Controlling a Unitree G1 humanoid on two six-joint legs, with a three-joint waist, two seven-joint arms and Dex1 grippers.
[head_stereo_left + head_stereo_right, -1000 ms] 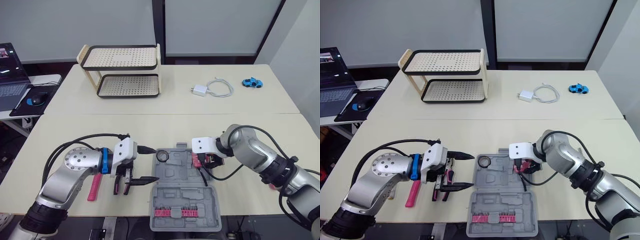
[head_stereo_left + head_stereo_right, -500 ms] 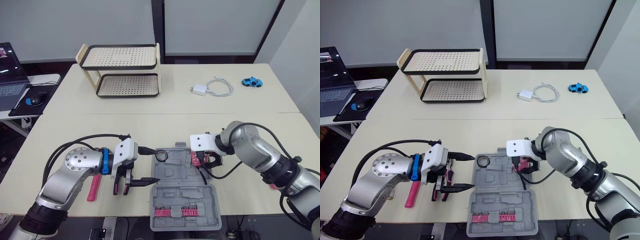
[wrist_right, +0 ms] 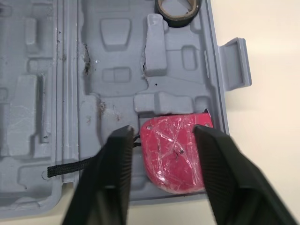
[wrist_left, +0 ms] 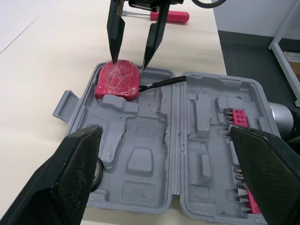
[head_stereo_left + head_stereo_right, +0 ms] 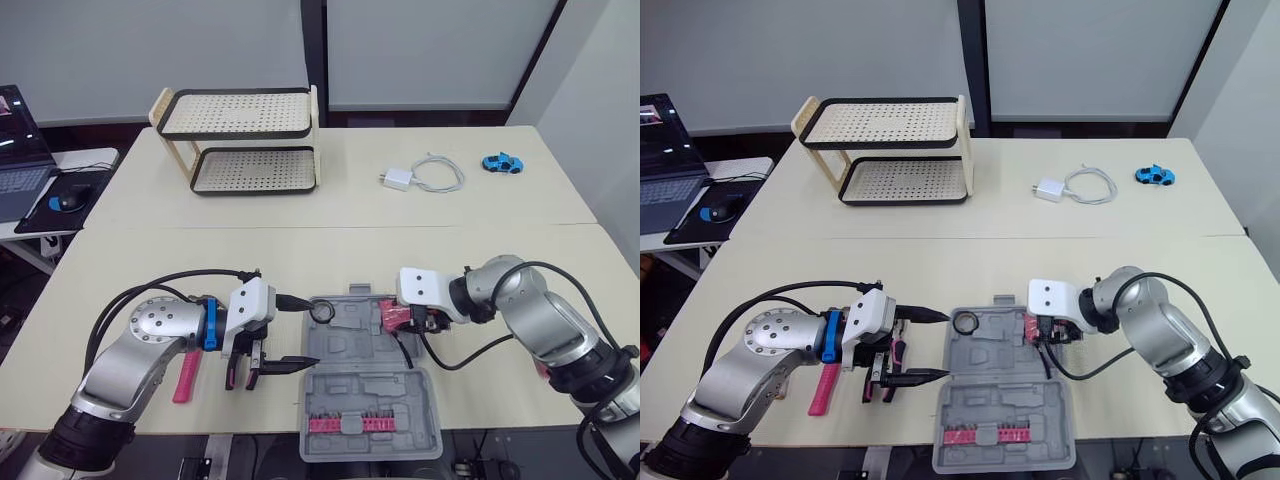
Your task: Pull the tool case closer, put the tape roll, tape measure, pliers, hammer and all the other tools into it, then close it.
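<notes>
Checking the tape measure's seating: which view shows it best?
The right wrist view: the tape measure sits close up in the tool case, between the open fingers of the right gripper. The left wrist view shows it farther off; the eye views, small.

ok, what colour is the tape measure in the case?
The tape measure is red with a glossy, wrinkled surface; it shows best in the right wrist view.

Two pale tables pushed end to end, one near and one far.

On the near table (image 5: 300, 260) lie an open grey tool case (image 5: 370, 390) at the front edge, a pink-handled tool (image 5: 184, 375) to its left, and a red-handled tool (image 4: 171, 16) to its right. The far table (image 5: 350, 205) carries a two-tier perforated rack (image 5: 245, 140), a white charger (image 5: 397, 180) with its coiled cable (image 5: 440, 175), and a blue toy car (image 5: 501, 163).
</notes>
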